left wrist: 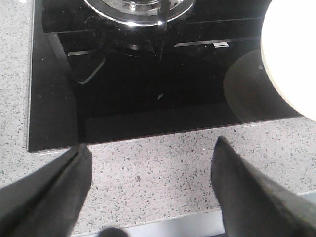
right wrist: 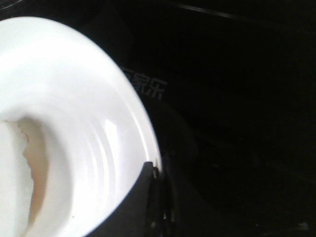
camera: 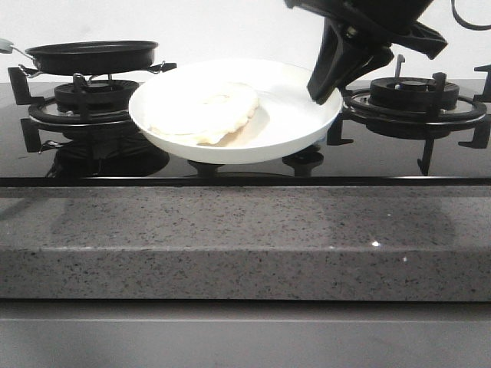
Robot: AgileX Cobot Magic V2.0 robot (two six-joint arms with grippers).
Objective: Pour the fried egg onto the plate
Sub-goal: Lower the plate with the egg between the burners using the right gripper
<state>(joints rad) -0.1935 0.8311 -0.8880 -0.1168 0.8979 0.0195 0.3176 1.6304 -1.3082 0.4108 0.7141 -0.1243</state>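
The white plate [camera: 230, 156] hangs lifted and tilted over the middle of the black glass hob. The pale fried egg [camera: 209, 113] lies on its left half. My right gripper [camera: 323, 95] comes down from the upper right and is shut on the plate's right rim. In the right wrist view the plate [right wrist: 74, 79] fills one side, the egg [right wrist: 11, 173] shows at its edge, and the right gripper [right wrist: 155, 170] clamps the rim. My left gripper [left wrist: 150, 144] is open with nothing between its fingers, above the speckled counter. An edge of the plate [left wrist: 294, 54] shows beside it.
A black frying pan [camera: 92, 54] sits on the back left burner [camera: 90, 103]. A second burner [camera: 414, 98] stands at the right, behind my right gripper. The grey speckled stone counter [camera: 245, 230] runs along the front of the hob.
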